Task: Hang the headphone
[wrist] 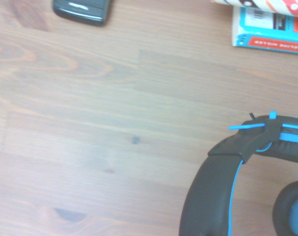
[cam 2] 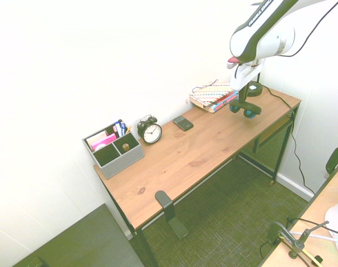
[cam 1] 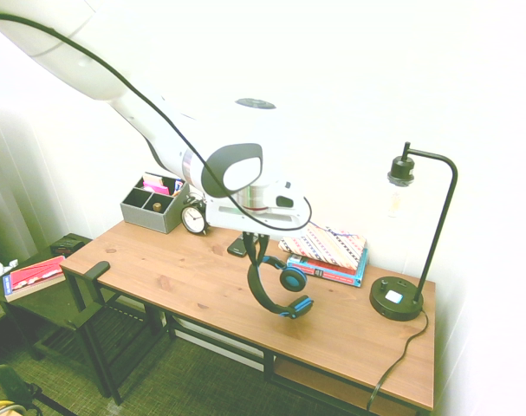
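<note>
The headphone (cam 1: 280,295) is black with blue trim and hangs in the air just above the wooden desk (cam 1: 185,282), its ear cups lowest. My gripper (cam 1: 256,244) is shut on the top of its headband. In the second exterior view the headphone (cam 2: 245,109) dangles below the gripper (cam 2: 240,94) over the desk's right part, in front of the books. The wrist view shows the headband (wrist: 212,187) and one ear cup close up over the wood. A black hook-shaped hanger (cam 1: 94,273) is clamped at the desk's far end, well away from the gripper.
On the desk stand a grey organizer (cam 1: 154,205), a black alarm clock (cam 1: 194,218), a dark phone (cam 1: 237,248), a stack of books (cam 1: 329,252) and a black desk lamp (cam 1: 398,299). A low side table (cam 1: 37,286) with a red book sits beyond the hanger end.
</note>
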{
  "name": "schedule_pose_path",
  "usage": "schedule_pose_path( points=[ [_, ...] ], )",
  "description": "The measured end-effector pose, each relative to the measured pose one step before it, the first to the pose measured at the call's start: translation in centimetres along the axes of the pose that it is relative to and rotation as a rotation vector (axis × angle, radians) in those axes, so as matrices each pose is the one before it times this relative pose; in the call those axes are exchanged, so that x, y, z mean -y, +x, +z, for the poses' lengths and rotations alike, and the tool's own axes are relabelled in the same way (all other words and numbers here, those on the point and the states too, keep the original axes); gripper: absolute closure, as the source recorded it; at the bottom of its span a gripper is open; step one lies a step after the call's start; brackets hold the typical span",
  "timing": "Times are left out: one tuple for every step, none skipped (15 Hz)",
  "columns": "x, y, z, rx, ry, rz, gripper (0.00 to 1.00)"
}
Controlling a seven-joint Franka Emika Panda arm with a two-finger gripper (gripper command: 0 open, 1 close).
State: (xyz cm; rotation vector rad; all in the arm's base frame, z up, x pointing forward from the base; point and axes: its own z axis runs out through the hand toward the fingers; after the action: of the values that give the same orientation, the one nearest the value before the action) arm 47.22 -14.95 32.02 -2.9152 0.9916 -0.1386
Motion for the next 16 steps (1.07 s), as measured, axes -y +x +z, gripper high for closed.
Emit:
schedule_pose_path(
  points=[
    [1.026,-1.127,-1.019,0.00688,0.00798,0.00850,1.00],
    [1.127,-1.087,-0.917,0.00328,0.00705,0.00829,1.00],
    [1.208,-1.042,-0.743,0.00142,0.00387,0.01141,1.00],
    [1.176,-1.032,-0.434,0.00357,-0.00086,0.01283,1.00],
    [1.178,-1.128,-0.239,0.00873,-0.00671,0.01649,1.00],
    [1.231,-1.447,-0.264,0.01212,-0.01101,0.01914,1.00],
    [1.225,-1.752,-0.443,0.00589,-0.00980,0.01393,1.00],
    [1.236,-2.263,-0.491,-0.00037,-0.00841,0.00760,1.00],
    [1.135,-2.637,-0.395,-0.00566,-0.00799,-0.00216,1.00],
    [1.101,-3.000,-0.082,-0.00658,-0.00896,-0.00912,1.00],
    [1.155,-3.044,0.184,-0.00476,-0.01048,-0.01380,1.00],
    [1.243,-2.995,0.291,0.00028,-0.00811,-0.01510,1.00],
    [1.352,-2.810,0.385,0.00148,-0.00953,-0.01953,1.00],
    [1.236,-2.550,0.520,0.00114,-0.01090,-0.01742,1.00],
    [1.156,-2.281,0.657,-0.00292,-0.01132,-0.01366,1.00],
    [1.165,-2.125,0.832,-0.00248,-0.00696,-0.00933,1.00]
  ],
)
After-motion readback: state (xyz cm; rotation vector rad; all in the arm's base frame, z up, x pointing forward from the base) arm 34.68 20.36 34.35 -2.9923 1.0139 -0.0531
